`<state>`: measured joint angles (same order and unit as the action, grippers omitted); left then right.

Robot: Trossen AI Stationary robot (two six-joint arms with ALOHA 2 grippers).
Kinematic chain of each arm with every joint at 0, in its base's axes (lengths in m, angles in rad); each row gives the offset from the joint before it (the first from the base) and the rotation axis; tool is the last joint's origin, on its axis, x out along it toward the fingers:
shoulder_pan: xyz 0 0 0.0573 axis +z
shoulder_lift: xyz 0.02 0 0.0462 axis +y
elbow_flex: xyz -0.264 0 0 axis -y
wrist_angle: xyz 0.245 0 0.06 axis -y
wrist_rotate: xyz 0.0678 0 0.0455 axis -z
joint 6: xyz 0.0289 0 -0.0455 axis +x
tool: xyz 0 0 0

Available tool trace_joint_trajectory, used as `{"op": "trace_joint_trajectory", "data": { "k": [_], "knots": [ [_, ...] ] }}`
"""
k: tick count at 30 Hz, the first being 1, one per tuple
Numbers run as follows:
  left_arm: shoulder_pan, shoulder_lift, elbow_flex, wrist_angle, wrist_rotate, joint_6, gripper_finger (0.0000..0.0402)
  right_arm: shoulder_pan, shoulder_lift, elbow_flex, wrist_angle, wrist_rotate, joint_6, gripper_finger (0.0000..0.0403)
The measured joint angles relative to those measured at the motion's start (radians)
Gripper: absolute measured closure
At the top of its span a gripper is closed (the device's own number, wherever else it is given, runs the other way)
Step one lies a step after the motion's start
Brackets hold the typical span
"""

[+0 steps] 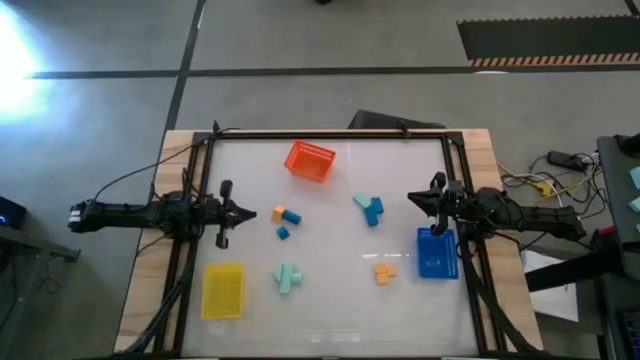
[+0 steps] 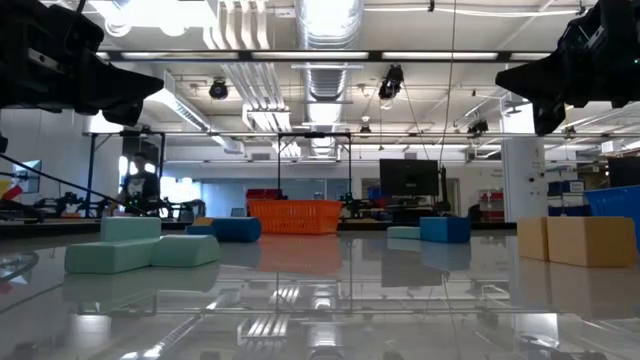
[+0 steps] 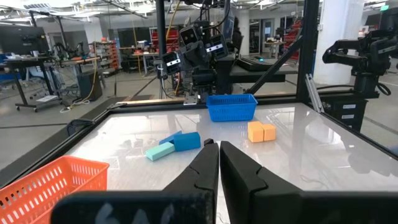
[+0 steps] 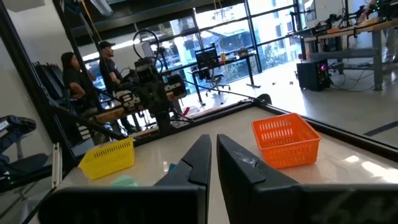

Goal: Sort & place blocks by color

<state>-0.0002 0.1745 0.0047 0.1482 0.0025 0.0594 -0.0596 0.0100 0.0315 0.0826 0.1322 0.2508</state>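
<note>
A: High view. Where are the blocks [image 1: 287, 222] relative to the orange tray [image 1: 309, 160]?
B: Four loose clusters on the table [image 1: 330, 320], all nearer the front than that tray. Left gripper [image 1: 250, 213] and right gripper [image 1: 412, 198] flank them, fingers pressed together, empty.
A: Low view?
B: Mint blocks [image 2: 140, 245] left of the tray, orange blocks [image 2: 575, 238] far right.
A: Wrist views?
B: Left wrist: fingers [image 3: 205, 171] together. Right wrist: same; two people stand beyond the yellow tray [image 4: 107, 157].

Blocks [image 1: 287, 217] lay scattered mid-table between orange tray [image 1: 310, 160], yellow tray [image 1: 223, 290] and blue tray [image 1: 436, 252]; both arms waited at the sides.
</note>
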Motion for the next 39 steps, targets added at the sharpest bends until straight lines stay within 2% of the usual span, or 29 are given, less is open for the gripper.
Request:
{"op": "trace_joint_trajectory", "data": {
  "k": [4,9,13,16,20,24,29,36,39],
  "knots": [
    [0.000,0.000,0.000,0.000,-0.004,0.026,0.0402,0.000,0.000,0.000,0.000,0.000,0.000,0.0385],
    [0.000,0.004,0.000,0.000,-0.033,0.237,0.0402,0.000,0.000,0.000,0.001,0.000,-0.037,0.0385],
    [0.000,0.011,0.000,0.001,-0.034,0.235,0.0402,0.000,0.000,0.000,0.001,0.000,-0.054,0.0385],
    [0.000,0.012,0.000,0.068,-0.041,0.234,0.0402,0.001,0.000,0.000,0.003,-0.002,0.050,0.0385],
    [-0.002,0.021,0.000,0.205,-0.027,0.076,0.0402,0.000,0.000,0.000,0.004,0.022,0.248,0.0385],
    [-0.002,0.023,0.000,0.296,-0.027,-0.077,0.0402,0.000,0.000,0.000,0.003,0.027,0.269,0.0385],
    [-0.002,0.020,0.000,0.381,-0.026,-0.130,0.0402,0.000,0.000,0.000,0.006,0.036,0.269,0.0385],
    [-0.001,0.019,0.000,0.425,-0.049,-0.110,0.0402,0.000,0.005,0.000,0.012,0.366,0.273,0.0385],
    [0.000,0.021,0.000,0.425,-0.097,-0.038,0.0402,0.000,0.012,0.000,0.011,0.431,0.294,0.0385]
  ]
}}
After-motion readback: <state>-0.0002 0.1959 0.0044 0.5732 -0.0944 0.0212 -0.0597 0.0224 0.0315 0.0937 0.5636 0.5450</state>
